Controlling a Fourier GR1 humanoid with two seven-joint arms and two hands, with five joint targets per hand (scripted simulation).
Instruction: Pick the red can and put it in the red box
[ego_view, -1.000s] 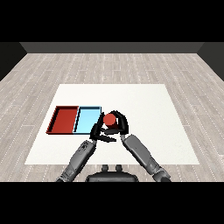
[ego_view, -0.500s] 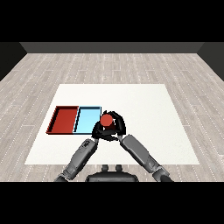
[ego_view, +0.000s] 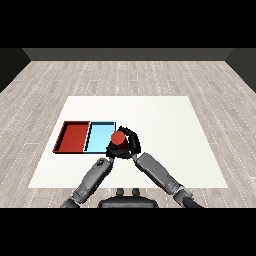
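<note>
The red can (ego_view: 118, 137) is the thing to be moved, but the scene is described from the largest thing down. A white table (ego_view: 165, 120) is seen on a grey wooden floor (ego_view: 125, 75). On the left part of the table two trays are laid side by side and touching: the red tray (ego_view: 72, 137) at the far left, the light blue tray (ego_view: 98, 136) to its right. The can is held upright at the right edge of the blue tray, with the right hand (ego_view: 131, 142) curled round it. The left hand (ego_view: 111, 151) is seen just beside and below the can; whether its fingers are curled cannot be told.

The can is not yet over the red tray. If it is released too early, it may be put in the blue tray by mistake. The can may also be struck by the left hand, which is very near, or be caught on a tray wall.
</note>
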